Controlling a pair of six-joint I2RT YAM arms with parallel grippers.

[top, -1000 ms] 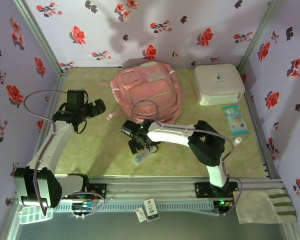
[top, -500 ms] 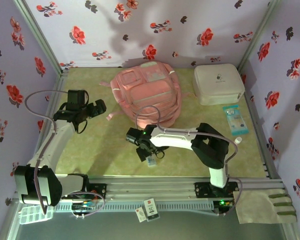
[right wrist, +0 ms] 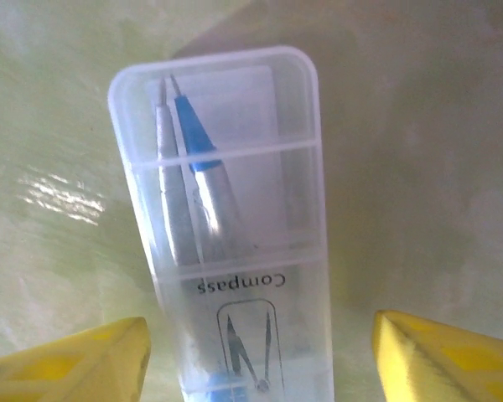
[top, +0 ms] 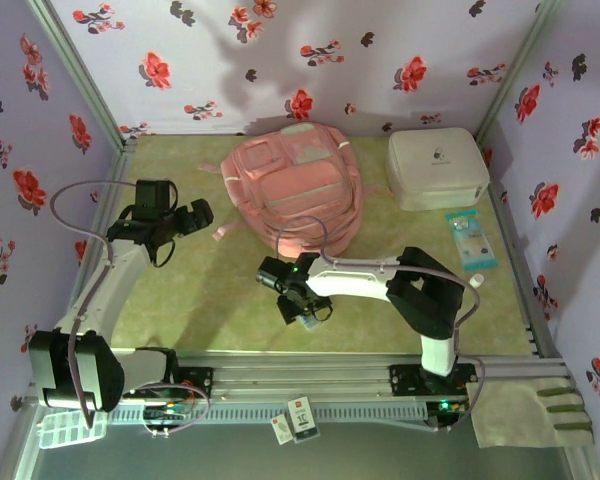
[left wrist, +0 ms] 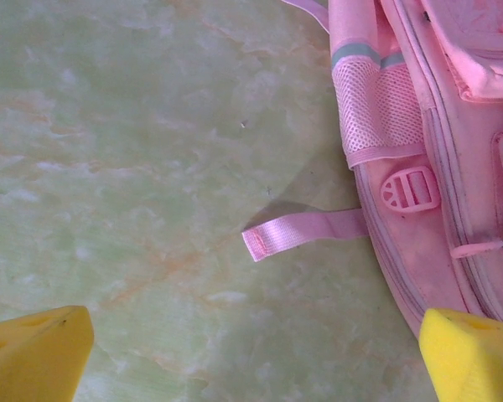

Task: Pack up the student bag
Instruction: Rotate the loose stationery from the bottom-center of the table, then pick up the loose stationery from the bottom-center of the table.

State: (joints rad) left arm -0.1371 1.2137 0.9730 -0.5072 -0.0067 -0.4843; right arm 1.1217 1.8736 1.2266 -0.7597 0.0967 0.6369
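table (top: 200,290): green marbled top, everything sits on it
student bag (top: 295,190): pink, lies flat at the far middle of the table, front pockets up; in the left wrist view its side (left wrist: 453,167) runs down the right edge, with mesh pocket and buckle
white hard case (top: 437,165): far right corner, just right of the bag, not touching it
left gripper (top: 195,215): released, jaws wide, holding nothing; hovers over bare table just left of the bag (left wrist: 251,352)
right gripper (top: 305,315): low over the table, near side of the bag; jaws apart, straddling the compass case, gap visible on the right side (right wrist: 260,352)
blue packet (top: 471,240): flat, near side of the white hard case
compass case (right wrist: 226,209): clear plastic, flat on the table, "Compass" label, blue-tipped tool inside
strap (left wrist: 302,234): loose pink end lying on the table off the bag's side
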